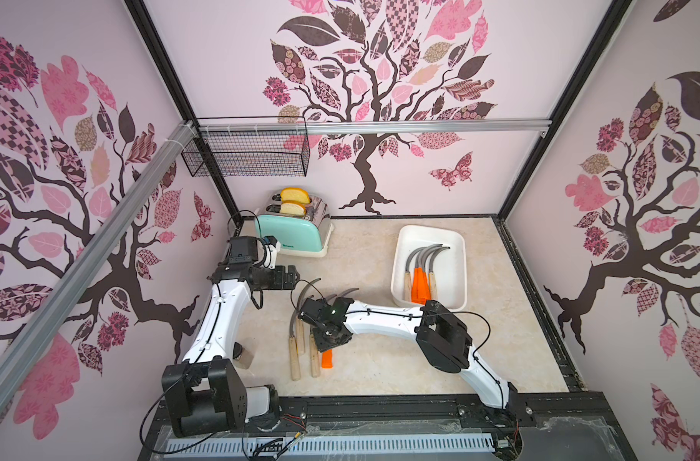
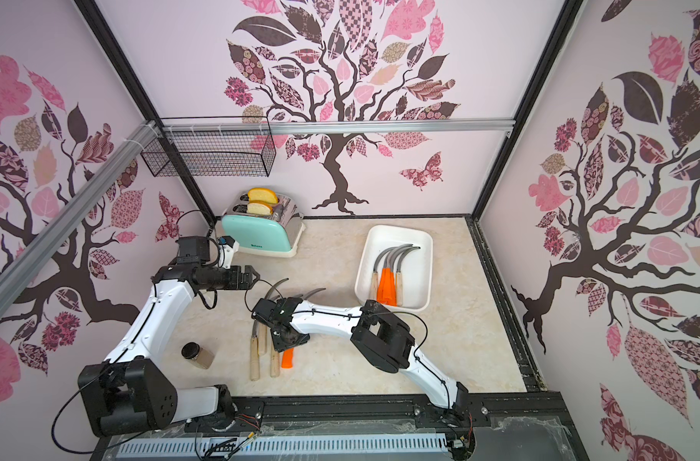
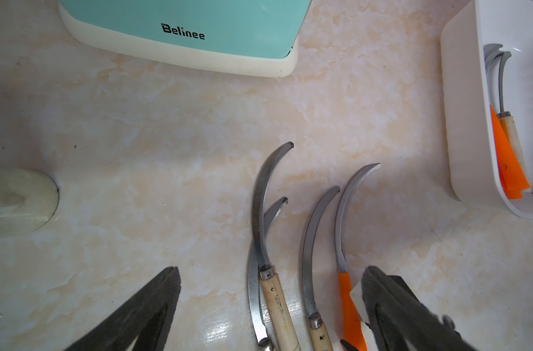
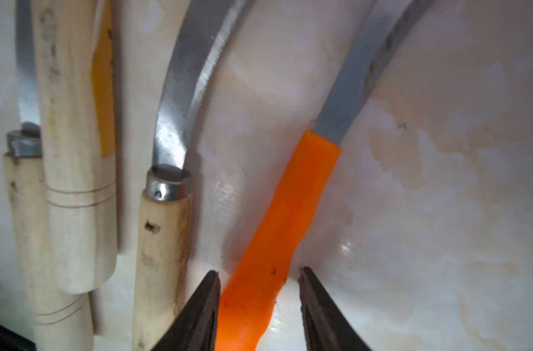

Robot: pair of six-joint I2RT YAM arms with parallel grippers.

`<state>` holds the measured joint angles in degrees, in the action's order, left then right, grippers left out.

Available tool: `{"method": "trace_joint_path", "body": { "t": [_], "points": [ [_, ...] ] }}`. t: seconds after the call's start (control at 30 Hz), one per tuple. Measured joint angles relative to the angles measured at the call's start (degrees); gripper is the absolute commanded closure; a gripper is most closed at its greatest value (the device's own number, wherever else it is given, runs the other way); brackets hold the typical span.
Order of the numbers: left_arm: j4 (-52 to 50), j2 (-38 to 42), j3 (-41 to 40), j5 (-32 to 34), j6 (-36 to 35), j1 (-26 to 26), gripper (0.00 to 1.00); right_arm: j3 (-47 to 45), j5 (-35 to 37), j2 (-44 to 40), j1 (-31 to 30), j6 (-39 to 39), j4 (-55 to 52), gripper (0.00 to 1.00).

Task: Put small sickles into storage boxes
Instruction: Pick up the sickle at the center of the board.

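The right arm stretches low across the table [image 1: 380, 367], right gripper [image 4: 259, 270] pointing down, jaws parted astride an orange-handled sickle [image 4: 289, 206]. Curved grey blade, it lies flat there beside wooden-handled sickles [image 4: 162, 243].

In a top view the right arm's wrist [image 1: 328, 319] covers the middles of the loose sickles [image 1: 295, 365] at 7 o'clock on the desk [image 1: 380, 367]. The orange-handled sickle [image 1: 327, 359] shows only its butt and blade tip there. The blurred right wrist view cuts that butt off.
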<state>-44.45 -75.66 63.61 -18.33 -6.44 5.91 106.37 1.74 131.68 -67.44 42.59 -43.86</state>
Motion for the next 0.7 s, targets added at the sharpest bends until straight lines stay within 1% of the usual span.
{"method": "trace_joint_path", "body": {
  "t": [0.37,0.53,0.7],
  "points": [
    [-0.1,0.0,0.0,-0.2,0.0,0.0,0.02,-0.4,0.6,-0.2,0.0,-0.2,-0.2,0.56],
    [-0.2,0.0,0.0,-0.4,0.0,0.0,0.02,-4.1,1.7,-2.3,0.1,-0.3,0.1,0.58],
    [-0.2,0.0,0.0,-0.6,0.0,0.0,0.02,-10.4,2.4,-6.1,0.8,-0.3,0.8,0.60]
  ]
}}
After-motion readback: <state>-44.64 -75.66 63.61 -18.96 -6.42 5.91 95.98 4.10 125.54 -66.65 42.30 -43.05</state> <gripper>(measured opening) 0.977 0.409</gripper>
